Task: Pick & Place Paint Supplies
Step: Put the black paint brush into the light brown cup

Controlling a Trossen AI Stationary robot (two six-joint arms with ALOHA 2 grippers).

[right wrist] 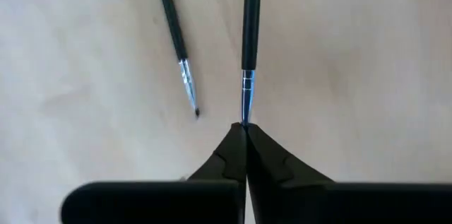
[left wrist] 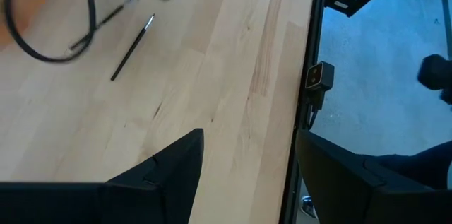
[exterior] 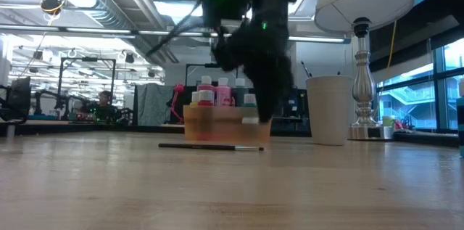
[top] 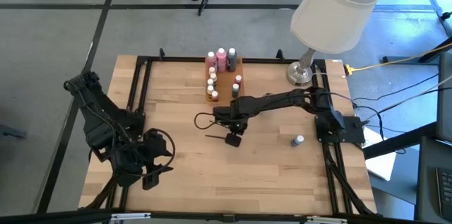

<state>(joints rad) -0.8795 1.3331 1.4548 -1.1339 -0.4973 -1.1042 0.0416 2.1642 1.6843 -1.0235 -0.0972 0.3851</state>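
Where right claw [right wrist: 245, 131] pinches, paintbrush [right wrist: 251, 26] tip (metal)

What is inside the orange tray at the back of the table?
The orange tray holds upright paint bottles with pink, yellow and green showing. In the low view the right arm covers the tray's right end, and its floor cannot be seen.

A robotics lab or open workshop: beyond the pincer [exterior: 259, 125], bare ceiling ducts [exterior: 109, 1] and strip lights run over rows of metal frames [exterior: 69, 77] and work stations, where a person [exterior: 106, 103] sits. The wooden desk [top: 183, 174] stands on grey concrete floor [top: 49, 33], beside large windows [exterior: 409, 88].
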